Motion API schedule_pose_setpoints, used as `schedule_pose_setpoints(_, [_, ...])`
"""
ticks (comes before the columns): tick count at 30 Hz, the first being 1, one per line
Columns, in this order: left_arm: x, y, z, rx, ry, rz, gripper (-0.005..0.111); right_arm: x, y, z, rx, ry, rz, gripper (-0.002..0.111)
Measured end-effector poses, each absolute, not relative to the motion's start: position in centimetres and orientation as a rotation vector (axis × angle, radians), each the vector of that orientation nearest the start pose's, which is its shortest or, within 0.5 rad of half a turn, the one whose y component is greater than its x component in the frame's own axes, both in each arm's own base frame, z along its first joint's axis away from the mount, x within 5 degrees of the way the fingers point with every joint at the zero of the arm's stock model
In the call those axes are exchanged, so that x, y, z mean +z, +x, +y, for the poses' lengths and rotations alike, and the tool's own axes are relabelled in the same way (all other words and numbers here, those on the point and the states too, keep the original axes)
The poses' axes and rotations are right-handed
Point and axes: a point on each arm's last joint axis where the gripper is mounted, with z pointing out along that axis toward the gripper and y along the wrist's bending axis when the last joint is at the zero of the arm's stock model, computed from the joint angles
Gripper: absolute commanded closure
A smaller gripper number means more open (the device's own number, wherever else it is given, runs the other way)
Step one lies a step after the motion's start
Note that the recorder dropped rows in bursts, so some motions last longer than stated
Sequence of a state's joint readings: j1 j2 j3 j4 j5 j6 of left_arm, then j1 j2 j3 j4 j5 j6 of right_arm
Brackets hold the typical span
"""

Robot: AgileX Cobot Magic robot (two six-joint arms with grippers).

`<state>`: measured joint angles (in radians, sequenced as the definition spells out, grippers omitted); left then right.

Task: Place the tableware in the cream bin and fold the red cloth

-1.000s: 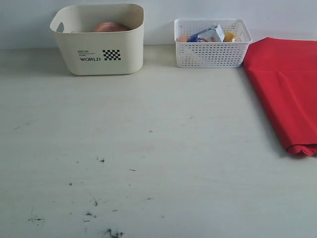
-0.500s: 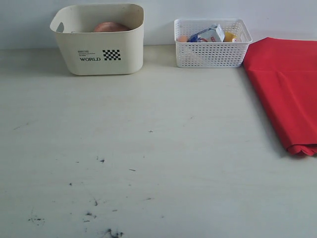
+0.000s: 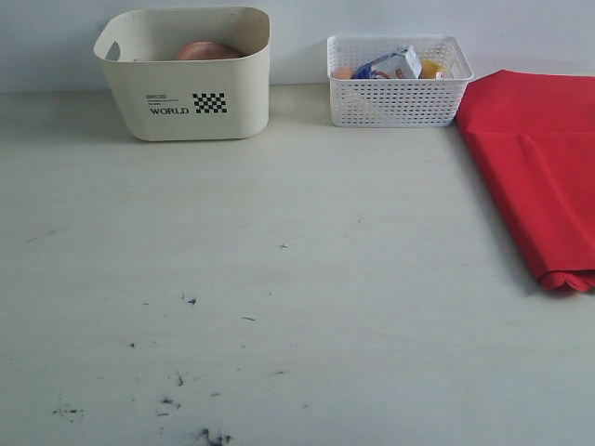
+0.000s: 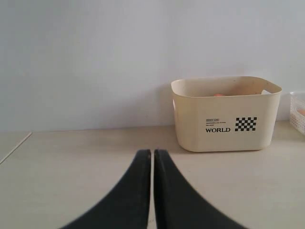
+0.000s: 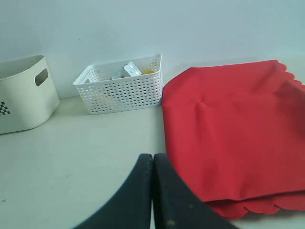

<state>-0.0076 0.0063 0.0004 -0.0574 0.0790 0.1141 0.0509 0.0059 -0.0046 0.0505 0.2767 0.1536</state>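
Jaws of both arms pressed together, holding nothing; brown wooden plate (image 3: 206, 50) inside cream bin (image 3: 186, 104) on tabletop (image 3: 297, 279) by wall (image 3: 297, 19), folded red cloth (image 3: 530, 167) lying flat just beside white lattice basket (image 3: 395, 104).

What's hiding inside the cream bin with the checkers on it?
The top of a round brown plate peeks over the cream bin wall. The solid walls hide anything lower down.
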Motion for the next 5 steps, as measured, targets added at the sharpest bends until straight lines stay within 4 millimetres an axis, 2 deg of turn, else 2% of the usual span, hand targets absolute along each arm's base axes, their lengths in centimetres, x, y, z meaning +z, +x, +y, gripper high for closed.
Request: schedule_pose_setpoints(5, [20.55,5.70,-0.09,0.035,0.054,1.568,0.102,18.94,5.50,0.41,0.196,0.123,1.761,0.108])
